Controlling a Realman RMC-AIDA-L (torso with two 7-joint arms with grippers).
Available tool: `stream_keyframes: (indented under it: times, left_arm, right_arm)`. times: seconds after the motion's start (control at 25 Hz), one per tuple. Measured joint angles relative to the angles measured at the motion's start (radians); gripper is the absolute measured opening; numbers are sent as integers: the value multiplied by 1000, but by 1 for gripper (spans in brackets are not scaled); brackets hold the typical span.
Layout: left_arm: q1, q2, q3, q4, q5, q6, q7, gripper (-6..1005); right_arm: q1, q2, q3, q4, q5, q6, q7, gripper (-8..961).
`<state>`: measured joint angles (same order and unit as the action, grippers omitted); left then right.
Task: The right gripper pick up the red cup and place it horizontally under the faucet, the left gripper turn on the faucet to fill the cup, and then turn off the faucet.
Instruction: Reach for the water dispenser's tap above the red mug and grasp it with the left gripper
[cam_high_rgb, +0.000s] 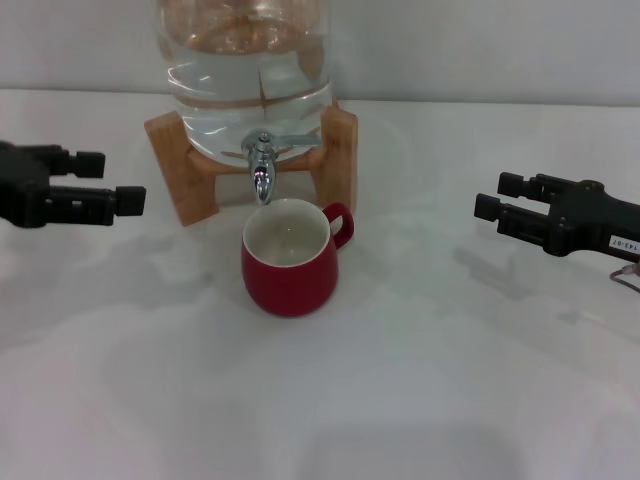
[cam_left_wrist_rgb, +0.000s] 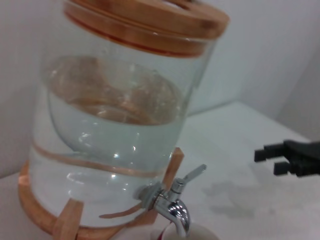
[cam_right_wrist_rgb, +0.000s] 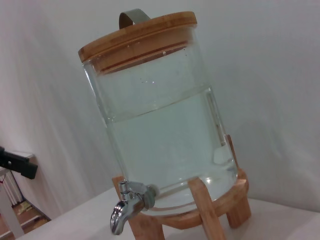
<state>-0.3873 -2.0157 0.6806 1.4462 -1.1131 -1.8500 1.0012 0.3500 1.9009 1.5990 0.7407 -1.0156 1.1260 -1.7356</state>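
The red cup (cam_high_rgb: 290, 262) stands upright on the white table with its handle to the right. It sits just below the spout of the chrome faucet (cam_high_rgb: 262, 166); no stream of water shows. My left gripper (cam_high_rgb: 122, 182) is open and empty at the left, well clear of the faucet. My right gripper (cam_high_rgb: 488, 195) is open and empty at the right, well clear of the cup. The left wrist view shows the faucet (cam_left_wrist_rgb: 172, 204), a sliver of the cup (cam_left_wrist_rgb: 163, 232) and the right gripper (cam_left_wrist_rgb: 272, 160) far off. The right wrist view shows the faucet (cam_right_wrist_rgb: 126, 206) and the left gripper (cam_right_wrist_rgb: 19, 166).
A glass water jar (cam_high_rgb: 250, 70) with a wooden lid (cam_right_wrist_rgb: 137, 37) rests on a wooden stand (cam_high_rgb: 340, 165) behind the cup. It is partly full of water. The white table (cam_high_rgb: 400, 400) spreads in front and to both sides.
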Motion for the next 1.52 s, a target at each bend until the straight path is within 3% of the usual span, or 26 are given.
stream_keyframes:
  times: [0.16, 0.4, 0.76, 1.04, 1.24, 1.4, 1.52]
  left_arm:
    - [-84, 30, 34, 92, 92, -77, -60, 895]
    - [-223, 62, 74, 111, 207, -156, -66, 895]
    - [-396, 67, 222, 114, 361, -162, -61, 894]
    - [-500, 47, 344, 113, 432, -145, -56, 894]
    - [-535, 6, 446, 113, 506, -99, -35, 893]
    - [-538, -39, 512, 109, 591, -51, -6, 893]
    - [-532, -60, 551, 107, 636, -10, 9, 893]
  right_arm:
    - [0, 5, 1, 0, 0, 2, -1, 558]
    - [0, 7, 0, -1, 0, 4, -1, 558]
    - [1, 15, -4, -1, 0, 5, -1, 558]
    - [3, 20, -5, -1, 0, 5, -1, 558]
    - [3, 22, -4, -1, 0, 4, -1, 558]
    - [3, 23, -1, -1, 0, 3, -1, 558]
    - [3, 23, 2, -1, 0, 2, -1, 558]
